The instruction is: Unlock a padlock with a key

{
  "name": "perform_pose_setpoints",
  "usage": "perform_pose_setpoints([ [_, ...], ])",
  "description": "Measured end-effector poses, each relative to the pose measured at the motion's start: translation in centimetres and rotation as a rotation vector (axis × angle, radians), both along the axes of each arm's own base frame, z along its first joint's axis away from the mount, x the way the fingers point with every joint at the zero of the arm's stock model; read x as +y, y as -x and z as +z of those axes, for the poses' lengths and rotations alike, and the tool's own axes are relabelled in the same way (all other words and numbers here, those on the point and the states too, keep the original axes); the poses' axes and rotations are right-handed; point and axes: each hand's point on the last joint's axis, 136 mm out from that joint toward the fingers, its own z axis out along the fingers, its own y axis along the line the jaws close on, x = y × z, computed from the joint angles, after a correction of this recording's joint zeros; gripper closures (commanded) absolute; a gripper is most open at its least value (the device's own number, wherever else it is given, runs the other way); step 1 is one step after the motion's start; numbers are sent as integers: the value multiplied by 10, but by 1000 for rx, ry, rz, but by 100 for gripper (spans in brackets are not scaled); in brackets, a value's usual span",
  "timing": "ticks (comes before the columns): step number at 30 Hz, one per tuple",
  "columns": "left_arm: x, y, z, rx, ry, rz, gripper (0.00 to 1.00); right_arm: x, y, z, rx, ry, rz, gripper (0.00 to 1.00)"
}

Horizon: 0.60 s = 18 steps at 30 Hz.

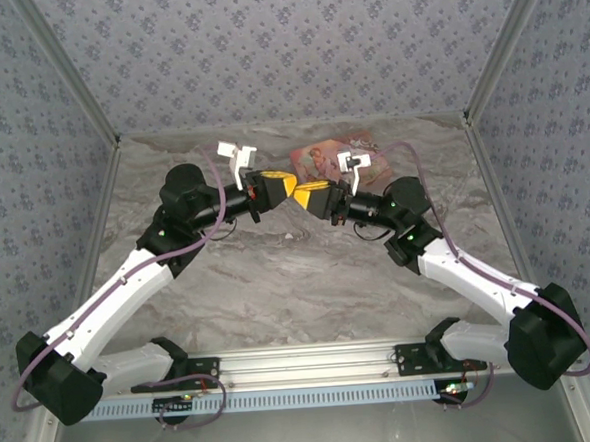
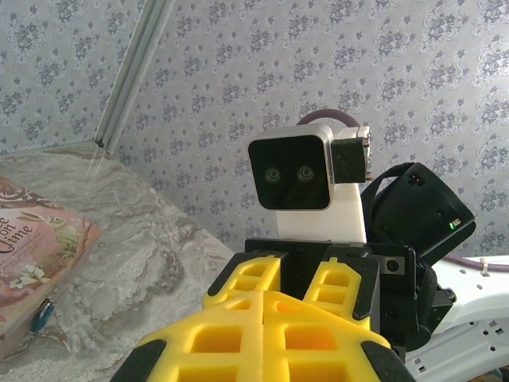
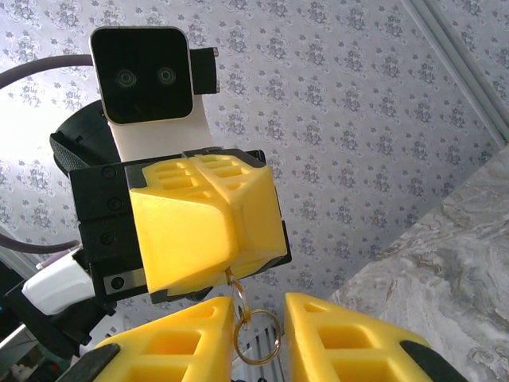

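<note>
My left gripper point(image 1: 291, 186) and right gripper point(image 1: 301, 198) meet tip to tip in mid-air above the table's far middle. The left gripper point(image 3: 227, 256) is shut on the key. Almost all of the key is hidden between the yellow pads. A brass-coloured key ring point(image 3: 257, 338) dangles from the tips. The right gripper point(image 3: 261, 306) stands open, its fingers either side of the ring without touching it. The padlock point(image 2: 42, 313), a tiny blue body, lies on the table against the edge of the pink box point(image 2: 32, 255).
The pink illustrated box point(image 1: 326, 159) lies flat on the marble table point(image 1: 278, 272) near the back wall, just behind the grippers. Patterned walls close in the back and both sides. Both arm bases sit on the rail at the near edge.
</note>
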Motion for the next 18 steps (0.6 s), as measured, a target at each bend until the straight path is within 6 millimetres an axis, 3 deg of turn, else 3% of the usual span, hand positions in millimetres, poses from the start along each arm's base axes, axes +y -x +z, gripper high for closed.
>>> perform_pose_setpoints([
  [6, -1, -1, -1, 3, -2, 0, 100, 3, 0, -3, 4, 6, 6, 81],
  [15, 0, -3, -3, 7, -5, 9, 100, 4, 1, -4, -1, 8, 9, 98],
  [18, 0, -4, -4, 10, -10, 17, 82, 4, 1, -5, 3, 11, 8, 100],
])
